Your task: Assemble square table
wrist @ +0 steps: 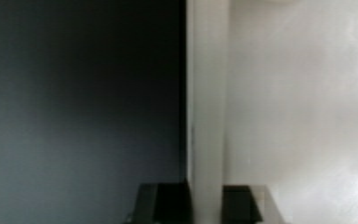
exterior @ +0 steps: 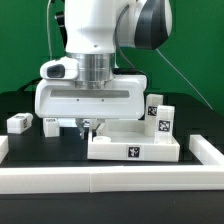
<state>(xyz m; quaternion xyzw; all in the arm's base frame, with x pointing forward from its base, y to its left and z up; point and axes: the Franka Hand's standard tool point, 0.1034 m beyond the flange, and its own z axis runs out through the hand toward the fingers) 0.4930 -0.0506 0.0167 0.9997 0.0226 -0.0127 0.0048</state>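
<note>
The square table top (exterior: 135,148) lies flat in the middle of the black surface, white, with a tag on its front wall. My gripper (exterior: 85,127) reaches straight down onto the top's edge on the exterior view's left. In the wrist view the top's thin white rim (wrist: 208,90) runs between the two dark fingers (wrist: 163,203), and the gripper (wrist: 206,202) is shut on it. One small white leg (exterior: 18,122) lies on the exterior view's left. A tagged leg (exterior: 158,112) stands at the top's far right corner.
A long white rail (exterior: 110,180) edges the front of the black surface, and shorter rail pieces (exterior: 207,150) run along the sides. A green wall stands behind. The arm's wide white body hides the area behind the gripper.
</note>
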